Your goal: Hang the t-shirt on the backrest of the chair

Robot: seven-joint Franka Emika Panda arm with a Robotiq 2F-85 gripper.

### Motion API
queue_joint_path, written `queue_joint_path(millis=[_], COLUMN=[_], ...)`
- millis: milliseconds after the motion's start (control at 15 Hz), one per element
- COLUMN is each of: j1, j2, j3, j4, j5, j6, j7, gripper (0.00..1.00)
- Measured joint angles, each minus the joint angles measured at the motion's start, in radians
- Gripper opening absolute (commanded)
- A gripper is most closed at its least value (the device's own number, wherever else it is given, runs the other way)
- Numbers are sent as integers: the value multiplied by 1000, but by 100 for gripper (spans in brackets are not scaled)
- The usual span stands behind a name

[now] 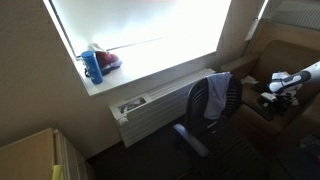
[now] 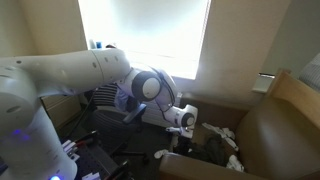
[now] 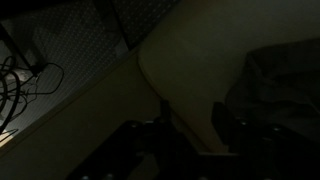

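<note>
The two-finger gripper hung half open and empty. The light blue-grey t-shirt already draped the backrest of the black office chair, well apart, to its left. The sound move: retreat clear without snagging cloth.

No text, brand, number or sign can be read in any view. The blue bottle on the windowsill shows no legible label, the small panel on top of the heater under the window is too small and blurred to make out, and the robot arm carries no readable marking. The wrist view is too dark for any lettering.
</note>
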Motion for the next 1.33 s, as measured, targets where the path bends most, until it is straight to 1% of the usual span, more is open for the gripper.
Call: queue_joint_path(millis=[67, 133, 200, 333, 600, 733, 800, 867, 933, 1000, 1067, 1133, 1200, 1333], j1=[8, 15, 16, 23, 22, 16, 13, 11, 12, 13, 14, 14, 15, 16], j2=[0, 0, 0, -1, -3, -9, -13, -16, -19, -19, -19, -19, -19, -19], j3=[-11, -17, -12, -15, -16, -16, -16, -16, -24, -27, -27, -27, -27, -27], j4=[1, 5, 13, 34, 115, 148, 158, 164, 165, 166, 166, 166, 166, 164], j5=[11, 23, 16, 47, 127, 149, 155, 155, 155, 155, 155, 155, 155, 155], j6=[0, 0, -2, -22, -119, -145, -147, -147, -146, -146, -146, -146, -146, -140], j7=[0, 1, 9, 15, 15, 15, 15, 21, 52, 58, 58, 58, 58, 73], gripper=[11, 1, 1, 0, 0, 0, 26, 27, 7, 14, 46, 51, 51, 63])
